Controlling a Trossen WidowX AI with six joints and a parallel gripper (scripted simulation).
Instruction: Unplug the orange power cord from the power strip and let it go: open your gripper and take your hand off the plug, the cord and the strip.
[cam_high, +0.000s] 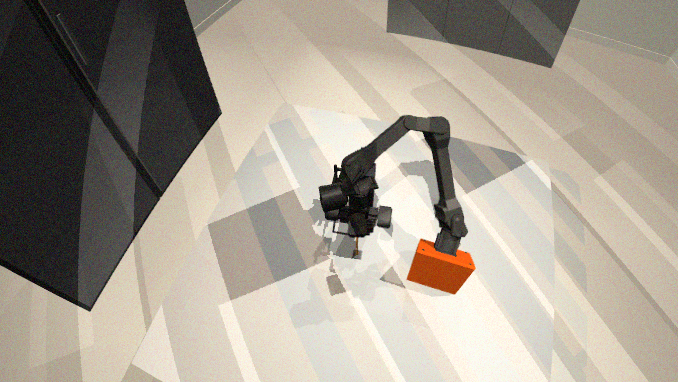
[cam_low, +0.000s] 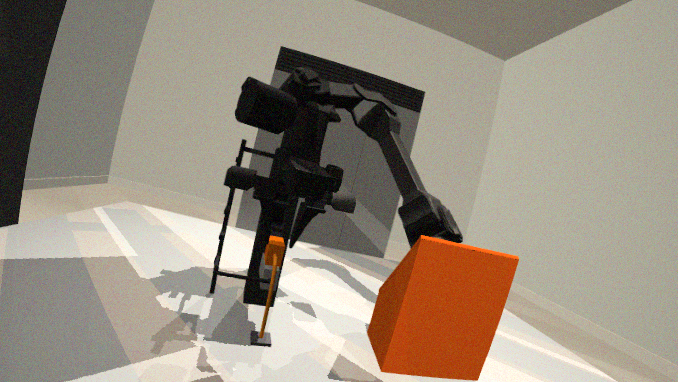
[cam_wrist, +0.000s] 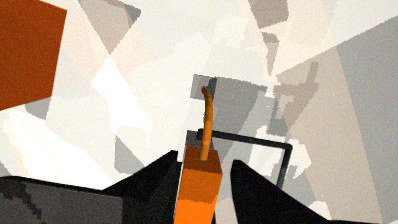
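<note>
Only wrist view shows plug (cam_wrist: 199, 187) between claw (cam_wrist: 202, 192) fingers.

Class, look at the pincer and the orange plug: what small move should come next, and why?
Probably close the pincer on the orange plug. In the wrist view the fingers stand apart, with a gap beside the plug, yet the plug sits between them, its cord trailing away.
</note>
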